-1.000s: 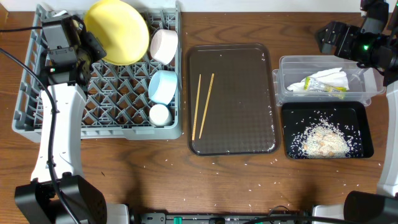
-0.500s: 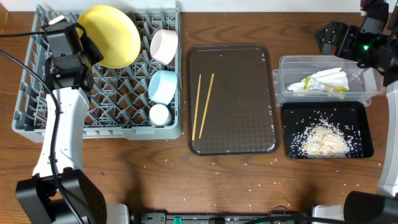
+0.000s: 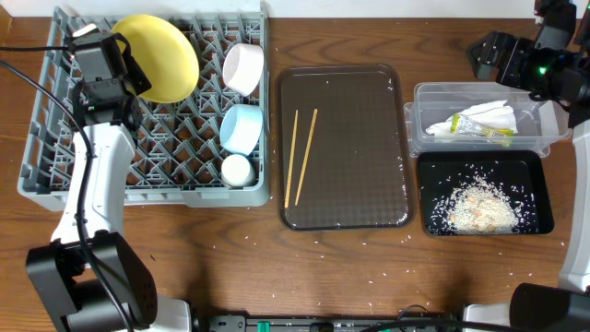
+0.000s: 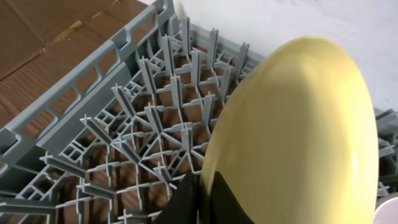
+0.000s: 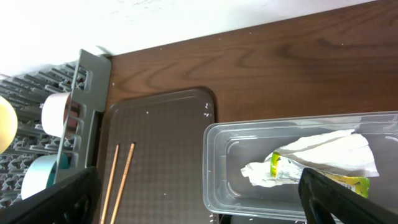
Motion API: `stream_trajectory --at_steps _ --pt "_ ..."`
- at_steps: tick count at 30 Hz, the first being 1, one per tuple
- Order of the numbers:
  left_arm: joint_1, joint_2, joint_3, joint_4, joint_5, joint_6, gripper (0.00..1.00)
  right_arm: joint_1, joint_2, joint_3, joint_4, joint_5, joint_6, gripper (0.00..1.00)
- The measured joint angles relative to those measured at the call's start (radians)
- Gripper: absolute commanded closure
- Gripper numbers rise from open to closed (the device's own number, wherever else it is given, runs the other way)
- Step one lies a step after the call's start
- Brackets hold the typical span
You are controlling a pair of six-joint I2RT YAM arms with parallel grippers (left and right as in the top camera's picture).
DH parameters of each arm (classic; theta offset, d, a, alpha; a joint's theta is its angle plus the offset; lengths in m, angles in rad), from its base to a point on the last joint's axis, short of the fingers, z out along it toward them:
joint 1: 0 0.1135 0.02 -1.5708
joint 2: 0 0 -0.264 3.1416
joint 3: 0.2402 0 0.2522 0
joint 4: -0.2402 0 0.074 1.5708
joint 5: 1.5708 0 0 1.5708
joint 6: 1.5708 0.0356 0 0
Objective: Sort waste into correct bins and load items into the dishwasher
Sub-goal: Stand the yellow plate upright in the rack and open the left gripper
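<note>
Our left jaws are gripping the yellow plate (image 3: 171, 51) over the dish rack (image 3: 41, 148); our right jaws are standing open.

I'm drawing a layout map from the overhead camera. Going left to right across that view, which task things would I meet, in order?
yellow plate → white bowl → chopsticks → clear tub
</note>
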State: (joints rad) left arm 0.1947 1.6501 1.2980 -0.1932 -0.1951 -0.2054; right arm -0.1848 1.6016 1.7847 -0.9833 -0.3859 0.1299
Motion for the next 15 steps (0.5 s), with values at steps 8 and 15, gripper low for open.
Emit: stream_trajectory --at_steps 8,15 --pt "-0.035 0.008 -0.021 0.016 -0.045 0.029 0.93 0.0 0.0 0.0 0.0 0.0 0.0 0.01" --pt "-0.095 0.041 -0.029 0.02 -0.119 0.061 0.93 0.0 0.0 0.0 0.0 0.0 0.0 0.01"
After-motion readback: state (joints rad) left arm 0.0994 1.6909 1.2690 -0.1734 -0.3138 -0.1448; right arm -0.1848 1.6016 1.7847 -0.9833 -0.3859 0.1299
